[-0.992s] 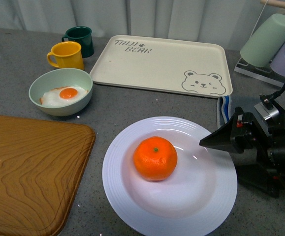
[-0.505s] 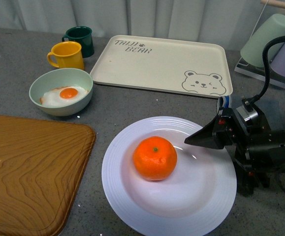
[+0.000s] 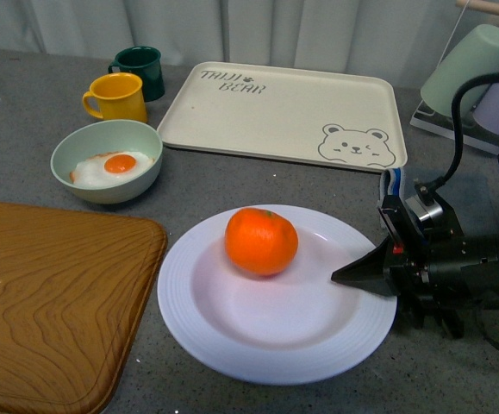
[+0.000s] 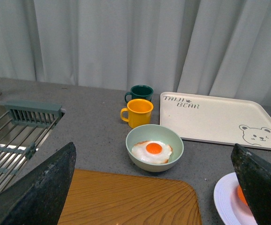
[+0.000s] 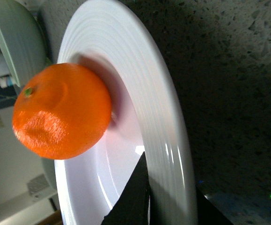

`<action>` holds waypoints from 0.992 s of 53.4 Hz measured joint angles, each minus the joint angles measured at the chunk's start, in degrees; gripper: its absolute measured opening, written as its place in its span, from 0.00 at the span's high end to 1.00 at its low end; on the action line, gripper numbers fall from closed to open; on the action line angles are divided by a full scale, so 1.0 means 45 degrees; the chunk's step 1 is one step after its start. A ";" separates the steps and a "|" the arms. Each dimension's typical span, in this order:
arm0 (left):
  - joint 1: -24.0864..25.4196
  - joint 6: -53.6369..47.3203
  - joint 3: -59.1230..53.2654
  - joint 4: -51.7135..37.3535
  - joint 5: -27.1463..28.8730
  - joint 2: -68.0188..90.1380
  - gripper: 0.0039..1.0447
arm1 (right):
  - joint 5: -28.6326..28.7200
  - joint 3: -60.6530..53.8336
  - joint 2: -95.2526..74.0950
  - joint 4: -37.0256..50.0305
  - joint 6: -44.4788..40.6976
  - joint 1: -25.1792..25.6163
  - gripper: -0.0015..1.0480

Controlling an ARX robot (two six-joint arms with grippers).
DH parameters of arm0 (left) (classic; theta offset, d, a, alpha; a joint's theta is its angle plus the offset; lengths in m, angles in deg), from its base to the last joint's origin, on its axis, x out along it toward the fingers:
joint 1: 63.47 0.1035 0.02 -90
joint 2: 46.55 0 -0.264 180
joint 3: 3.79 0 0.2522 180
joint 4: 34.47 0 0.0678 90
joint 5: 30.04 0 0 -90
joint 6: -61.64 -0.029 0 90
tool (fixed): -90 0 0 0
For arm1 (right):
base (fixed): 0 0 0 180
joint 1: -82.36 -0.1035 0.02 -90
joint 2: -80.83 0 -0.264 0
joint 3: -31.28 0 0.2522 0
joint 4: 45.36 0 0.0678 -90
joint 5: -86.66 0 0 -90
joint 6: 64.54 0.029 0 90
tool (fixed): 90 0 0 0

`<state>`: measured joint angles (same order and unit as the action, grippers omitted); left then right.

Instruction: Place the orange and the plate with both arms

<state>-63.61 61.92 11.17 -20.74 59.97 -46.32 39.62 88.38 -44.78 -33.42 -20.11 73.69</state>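
Observation:
The white ridged plate [image 3: 232,336] is tilted, its near side raised off the grey counter at the front centre. The orange [image 3: 261,241] rests in the plate toward its far side. My right gripper [image 3: 363,278] is shut on the plate's right rim, one finger over the rim and one under it. In the right wrist view the black fingers [image 5: 134,197] pinch the plate's rim [image 5: 163,122], with the orange [image 5: 60,111] beyond. My left gripper [image 4: 156,187] is open and empty, high above the wooden board; the plate's edge [image 4: 225,199] shows beside one finger.
A wooden board [image 3: 51,302] lies at the front left. A pale green bowl [image 3: 106,160] with a fried egg, a yellow mug [image 3: 116,97] and a dark green mug [image 3: 140,67] stand behind it. A cream bear tray [image 3: 283,114] lies at the back. A rack with cups [image 3: 469,73] stands at the right.
My right gripper has closed on the plate's right rim and pushed the plate leftward. The orange has rolled toward the plate's far side.

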 joint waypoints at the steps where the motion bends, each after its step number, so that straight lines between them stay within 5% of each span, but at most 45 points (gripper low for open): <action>1: 0.0000 0.0000 0.0000 0.0000 0.0000 0.0000 0.06 | -0.0029 -0.0010 0.0000 0.0102 -0.0034 0.0000 0.96; 25: 0.0000 0.0000 0.0000 0.0000 0.0000 0.0000 0.06 | -0.0763 -0.0777 0.0593 0.3259 -0.0117 0.0282 0.96; 53: 0.0000 0.0000 0.0000 0.0000 0.0000 0.0000 0.06 | -0.2370 0.4070 -0.0282 0.1229 0.1729 0.0724 0.96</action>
<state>-63.61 61.92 11.17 -20.74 59.97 -46.32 28.95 106.69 -46.04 -27.89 -12.33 76.95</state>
